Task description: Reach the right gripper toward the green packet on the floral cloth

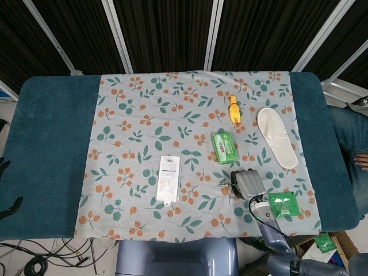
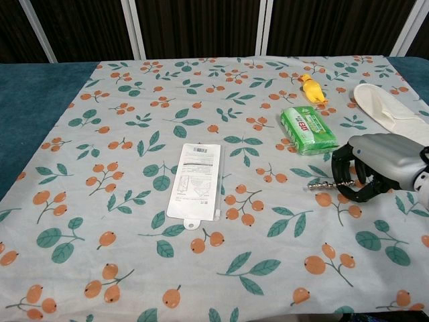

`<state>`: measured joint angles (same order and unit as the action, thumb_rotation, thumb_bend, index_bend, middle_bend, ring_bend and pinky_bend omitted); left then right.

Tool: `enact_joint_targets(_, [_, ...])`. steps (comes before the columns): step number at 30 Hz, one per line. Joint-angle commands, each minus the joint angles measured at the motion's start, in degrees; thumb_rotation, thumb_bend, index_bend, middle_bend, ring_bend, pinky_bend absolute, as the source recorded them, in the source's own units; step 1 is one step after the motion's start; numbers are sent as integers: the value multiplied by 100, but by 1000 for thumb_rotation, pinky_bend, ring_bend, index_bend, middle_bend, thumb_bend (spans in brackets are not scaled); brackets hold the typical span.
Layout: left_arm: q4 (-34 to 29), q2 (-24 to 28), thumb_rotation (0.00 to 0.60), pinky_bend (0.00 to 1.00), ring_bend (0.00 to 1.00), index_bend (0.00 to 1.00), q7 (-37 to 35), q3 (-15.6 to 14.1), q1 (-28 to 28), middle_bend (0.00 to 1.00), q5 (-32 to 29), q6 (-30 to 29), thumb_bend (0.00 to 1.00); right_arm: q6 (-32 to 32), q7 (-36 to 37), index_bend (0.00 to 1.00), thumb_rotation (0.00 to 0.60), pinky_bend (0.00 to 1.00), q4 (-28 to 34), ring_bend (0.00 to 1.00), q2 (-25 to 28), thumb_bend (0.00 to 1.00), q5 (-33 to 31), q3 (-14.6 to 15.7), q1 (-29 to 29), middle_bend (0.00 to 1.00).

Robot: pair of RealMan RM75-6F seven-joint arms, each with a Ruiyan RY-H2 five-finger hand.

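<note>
A thick green packet (image 1: 225, 147) (image 2: 308, 129) lies on the floral cloth (image 1: 144, 115) (image 2: 134, 221), right of centre. My right hand (image 1: 248, 184) (image 2: 375, 168) hovers low over the cloth just near-side and right of it, a short gap away, fingers curled in with a twisted metal shaft sticking out from them. A second, flat green sachet (image 1: 282, 203) lies on the cloth right beside that hand's wrist; the chest view does not show it. Of my left hand (image 1: 7, 187), only dark tips show at the left edge of the head view, off the cloth.
A yellow toy (image 1: 233, 109) (image 2: 310, 88) lies beyond the thick packet, and a white slipper (image 1: 277, 137) (image 2: 389, 111) to its right. A white flat package (image 1: 168, 178) (image 2: 194, 180) sits mid-cloth. A person's leg (image 1: 351, 138) is beside the table's right end.
</note>
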<state>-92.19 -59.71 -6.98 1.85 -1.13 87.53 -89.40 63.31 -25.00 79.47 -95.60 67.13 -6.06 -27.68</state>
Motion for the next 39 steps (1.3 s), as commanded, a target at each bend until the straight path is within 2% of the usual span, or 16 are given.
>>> enact_joint_targets(1, [-3, 2, 600, 0, 0, 63, -2, 0, 2, 35, 1, -4, 274, -13, 2, 620, 600, 439, -21, 551, -15, 397, -17, 0, 5, 522])
enact_joint_targets(39, [-5, 5, 600, 0, 0, 59, -18, -8, -2, 34, 23, -2, 275, -19, -92, 620, 600, 448, 180, 552, 44, 397, -43, -73, -10, 522])
